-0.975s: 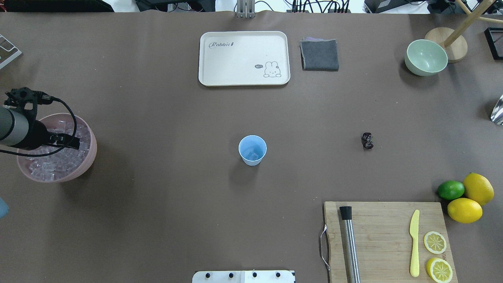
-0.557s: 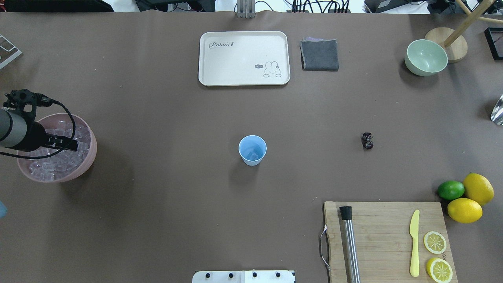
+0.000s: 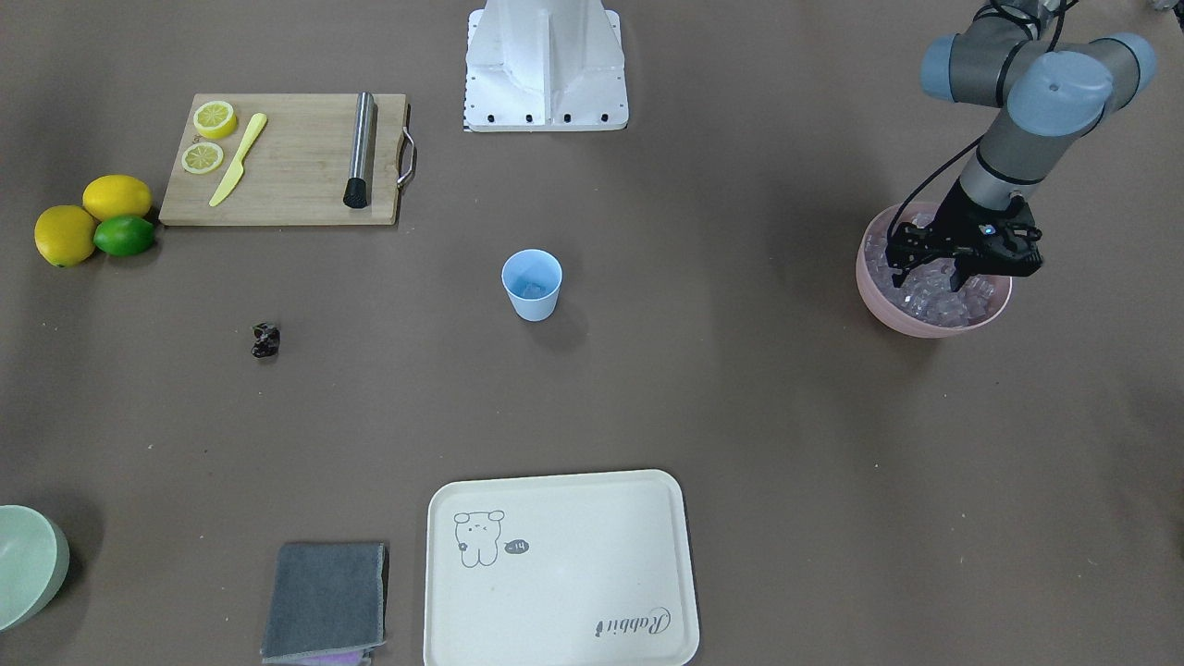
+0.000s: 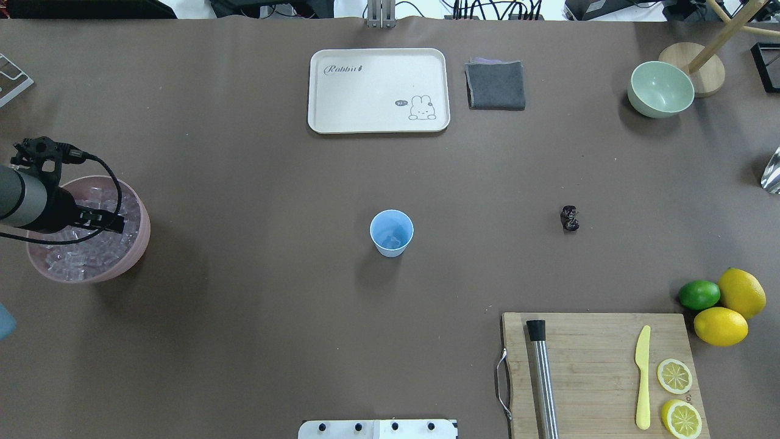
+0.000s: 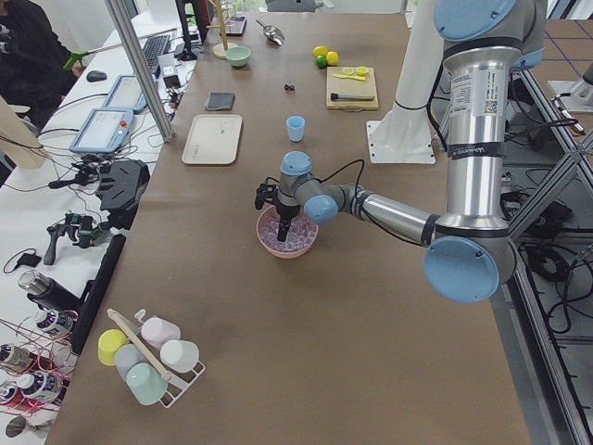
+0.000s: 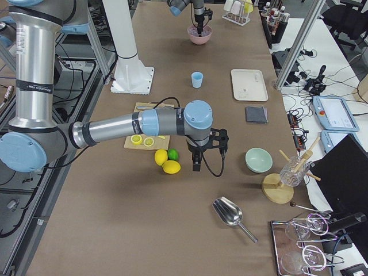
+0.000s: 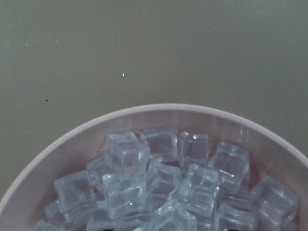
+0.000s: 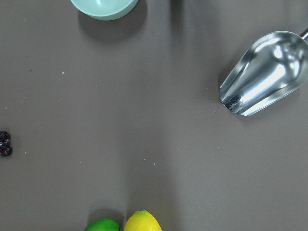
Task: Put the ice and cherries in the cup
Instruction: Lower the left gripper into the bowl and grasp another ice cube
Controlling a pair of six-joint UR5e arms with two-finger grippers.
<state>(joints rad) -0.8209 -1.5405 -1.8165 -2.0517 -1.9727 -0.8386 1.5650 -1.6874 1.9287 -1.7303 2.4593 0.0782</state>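
Observation:
The light-blue cup [image 4: 391, 231] stands upright mid-table with one ice cube [image 4: 393, 242] inside; it also shows in the front view [image 3: 532, 282]. The pink bowl [image 4: 141, 235] at the table's left end is full of ice [image 4: 72, 257], seen close in the left wrist view [image 7: 163, 183]. My left gripper [image 3: 928, 276] points down into this ice with its fingers spread, open. The cherries [image 4: 570, 218] lie on the table right of the cup, apart from both grippers. My right gripper [image 6: 195, 165] shows only in the exterior right view, near the lemons; it is open.
A cream tray [image 4: 378, 58] and a grey cloth [image 4: 495, 85] lie at the far side. A pale green bowl [image 4: 661, 89] is far right. A cutting board [image 4: 600, 372] holds a muddler, a yellow knife and lemon slices. Lemons and a lime [image 4: 722, 302] and a metal scoop [image 8: 264, 79] are nearby.
My left gripper drifted slightly left, then back right, staying over the pink bowl of ice. The cup, cherries and everything else have not moved.

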